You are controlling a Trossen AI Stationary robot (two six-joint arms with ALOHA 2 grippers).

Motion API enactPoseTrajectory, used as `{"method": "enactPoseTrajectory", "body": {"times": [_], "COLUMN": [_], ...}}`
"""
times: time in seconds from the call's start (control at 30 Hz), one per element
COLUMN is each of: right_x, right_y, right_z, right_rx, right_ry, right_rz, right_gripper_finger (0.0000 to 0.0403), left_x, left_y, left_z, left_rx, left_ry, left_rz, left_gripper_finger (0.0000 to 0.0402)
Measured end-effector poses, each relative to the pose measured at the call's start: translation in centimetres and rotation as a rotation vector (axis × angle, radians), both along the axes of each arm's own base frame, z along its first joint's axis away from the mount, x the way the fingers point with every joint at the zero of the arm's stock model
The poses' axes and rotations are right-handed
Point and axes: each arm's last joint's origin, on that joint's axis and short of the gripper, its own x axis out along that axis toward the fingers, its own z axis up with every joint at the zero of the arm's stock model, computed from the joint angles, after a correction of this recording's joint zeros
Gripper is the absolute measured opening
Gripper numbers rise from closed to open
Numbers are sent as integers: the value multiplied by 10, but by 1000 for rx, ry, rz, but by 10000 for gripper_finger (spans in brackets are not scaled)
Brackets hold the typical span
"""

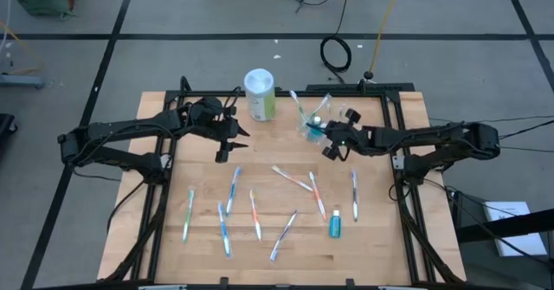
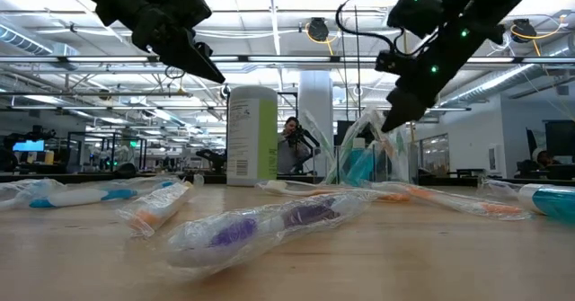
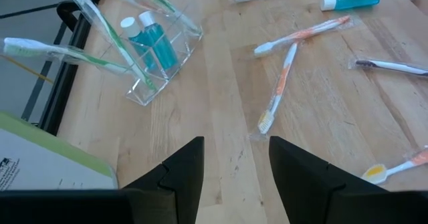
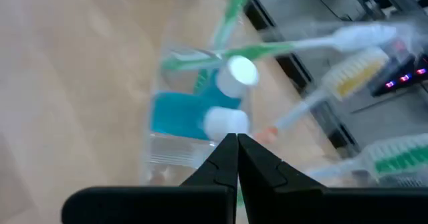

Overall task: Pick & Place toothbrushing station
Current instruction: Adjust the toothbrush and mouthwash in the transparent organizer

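pale matt wood table (image 1: pixel 389 238), clear glossy plastic cup (image 3: pixel 175 53), crinkly clear-wrapped toothbrushes (image 2: pixel 260 225)

Left arm reaching in from the table's left edge, left gripper (image 1: pixel 232 143) raised above the table, fingers (image 3: pixel 184 174) parted, right arm stretched in from the right, right gripper (image 1: pixel 327 143) raised, fingers (image 4: pixel 227 158) pressed together

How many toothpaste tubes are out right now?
3: two toothpaste tubes stand in the clear cup; a third tube lies on the table among toothbrushes. None seems hidden.
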Motion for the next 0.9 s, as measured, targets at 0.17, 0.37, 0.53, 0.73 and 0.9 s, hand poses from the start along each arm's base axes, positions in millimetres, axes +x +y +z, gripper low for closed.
{"method": "enactPoseTrajectory", "body": {"times": [0.17,0.37,0.53,0.73,0.9], "right_x": [4,6,8,7,7], "right_y": [-2,-12,-17,-20,-22], "right_z": [4,-3,-10,-14,-14], "right_rx": [-13,-7,19,4,5], "right_ry": [-2,16,39,70,68], "right_rz": [40,11,5,-24,-32], "right_gripper_finger": [0,0,0,0,0], "left_x": [0,0,0,0,0], "left_y": [0,0,0,0,0], "left_z": [0,0,0,0,0], "left_rx": [8,-2,1,8,10], "left_ry": [-4,-4,-4,-3,-3], "left_rz": [-5,1,0,-5,-7], "left_gripper_finger": [175,175,175,175,175]}}
